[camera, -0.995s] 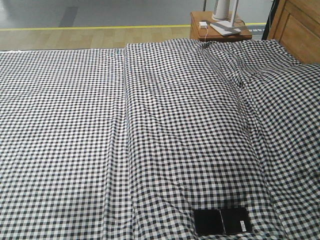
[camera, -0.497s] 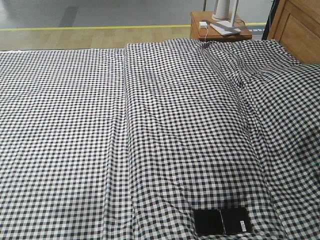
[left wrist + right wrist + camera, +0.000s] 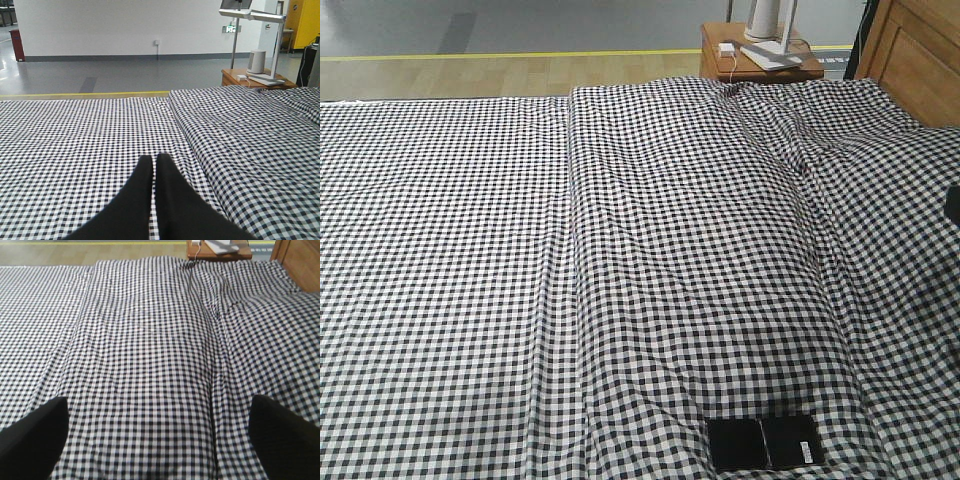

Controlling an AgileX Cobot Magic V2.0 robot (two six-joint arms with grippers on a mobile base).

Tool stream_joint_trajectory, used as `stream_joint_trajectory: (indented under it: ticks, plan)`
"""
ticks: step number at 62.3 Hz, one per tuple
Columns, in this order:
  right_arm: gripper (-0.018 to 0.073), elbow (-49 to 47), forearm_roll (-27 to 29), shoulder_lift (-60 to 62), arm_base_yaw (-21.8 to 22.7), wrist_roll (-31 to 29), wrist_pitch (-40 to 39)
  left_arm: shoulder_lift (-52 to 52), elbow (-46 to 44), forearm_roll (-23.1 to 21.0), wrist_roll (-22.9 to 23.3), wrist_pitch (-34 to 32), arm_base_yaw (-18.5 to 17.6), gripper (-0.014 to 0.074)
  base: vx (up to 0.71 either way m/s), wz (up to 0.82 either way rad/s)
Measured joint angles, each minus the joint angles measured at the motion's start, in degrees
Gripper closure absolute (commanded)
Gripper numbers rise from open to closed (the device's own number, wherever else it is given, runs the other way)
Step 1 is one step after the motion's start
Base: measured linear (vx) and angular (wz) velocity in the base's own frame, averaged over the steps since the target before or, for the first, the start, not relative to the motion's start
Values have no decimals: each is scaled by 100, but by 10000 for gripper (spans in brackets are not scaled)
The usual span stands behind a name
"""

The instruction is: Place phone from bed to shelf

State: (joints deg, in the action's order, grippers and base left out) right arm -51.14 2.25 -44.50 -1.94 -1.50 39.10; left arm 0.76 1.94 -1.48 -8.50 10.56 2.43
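Observation:
The phone [image 3: 763,442] lies flat and unfolded on the bed [image 3: 650,250], close to the bottom edge of the front view, glossy black with a small white sticker at its right end. Neither gripper touches it, and neither wrist view shows it. My left gripper [image 3: 153,159] is shut with nothing in it, hovering low over the checked sheet [image 3: 75,135]. My right gripper [image 3: 157,402] is wide open above the sheet [image 3: 150,340], one dark finger at each lower corner. The shelf is beyond the bed's far edge, toward the right.
The small orange-brown shelf [image 3: 760,62] with a white lamp base and charger stands beyond the bed's far right corner, also in the left wrist view [image 3: 250,77]. The wooden headboard [image 3: 920,50] is at the right. A dark arm part [image 3: 954,205] pokes in at the right edge.
A dark arm part has come into the front view at the right edge. The phone has not moved.

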Motion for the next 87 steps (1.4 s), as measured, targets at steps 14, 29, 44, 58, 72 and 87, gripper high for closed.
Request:
stream_joint_trajectory:
  ticks: [14,29,44,58,72,87]
  plan:
    - [-137,-412,-6,-421,0,382,951,0,0,0,0,0,0,595,0,0]
    - [-123,-1325,-88,-1583,0,364,1686,0,0,0,0,0,0,595,0,0]
    - [-104,-1824,327,-2618,940,-11,1843,0,0,0,0,0,0,595,0,0]
    - [-90,-1840,1805,-3763,2307,-1448,1836,0,0,0,0,0,0,595,0,0]
    - [-84,-1858,2839,-5040,2984,-2780,1665,0,0,0,0,0,0,595,0,0]
    - [-77,-1870,3660,-6478,3112,-4391,1506,0,0,0,0,0,0,595,0,0]
